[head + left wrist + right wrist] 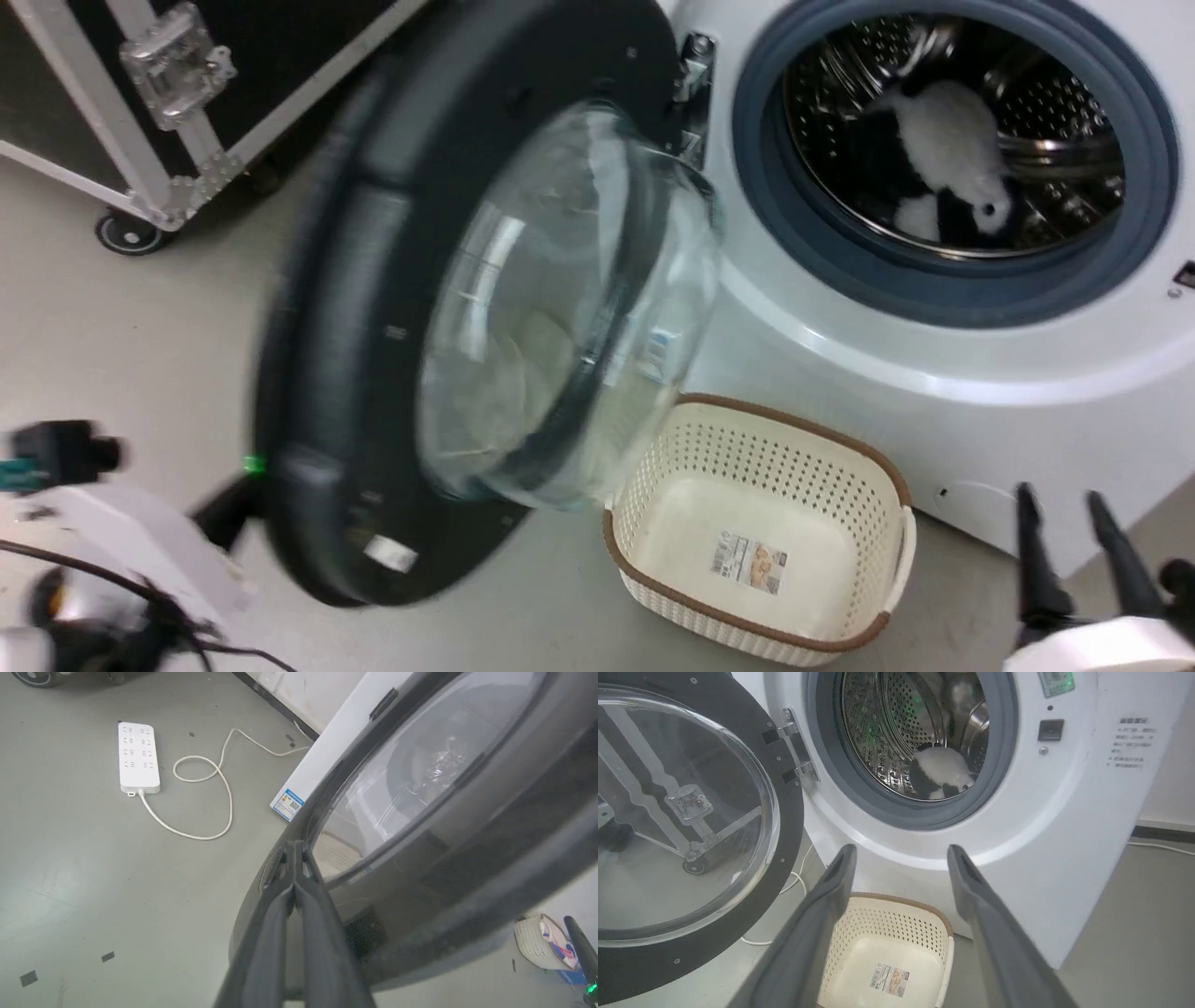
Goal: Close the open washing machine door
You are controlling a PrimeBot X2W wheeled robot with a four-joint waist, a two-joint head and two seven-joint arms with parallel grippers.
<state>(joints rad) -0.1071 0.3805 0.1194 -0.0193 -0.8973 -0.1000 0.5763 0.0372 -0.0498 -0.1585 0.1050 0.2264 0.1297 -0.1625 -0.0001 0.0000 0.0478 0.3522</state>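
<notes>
The washing machine door (373,355) stands open to the left of the washing machine (934,411), its glass bowl (560,308) bulging toward the drum and its hinge (695,84) at the right edge; it looks blurred. My left gripper (294,848) is shut with nothing in it, and its tips rest against the outer black rim of the door (444,812). In the head view the left gripper (229,509) pokes in behind the door's lower left edge. My right gripper (899,854) hangs open in front of the washing machine (1064,835), apart from the door (682,812).
A cream perforated basket (653,495) sits on the floor below the drum opening. A black-and-white plush (943,149) lies inside the drum. A black flight case on wheels (168,93) stands at the back left. A white power strip (138,758) and its cord lie on the floor.
</notes>
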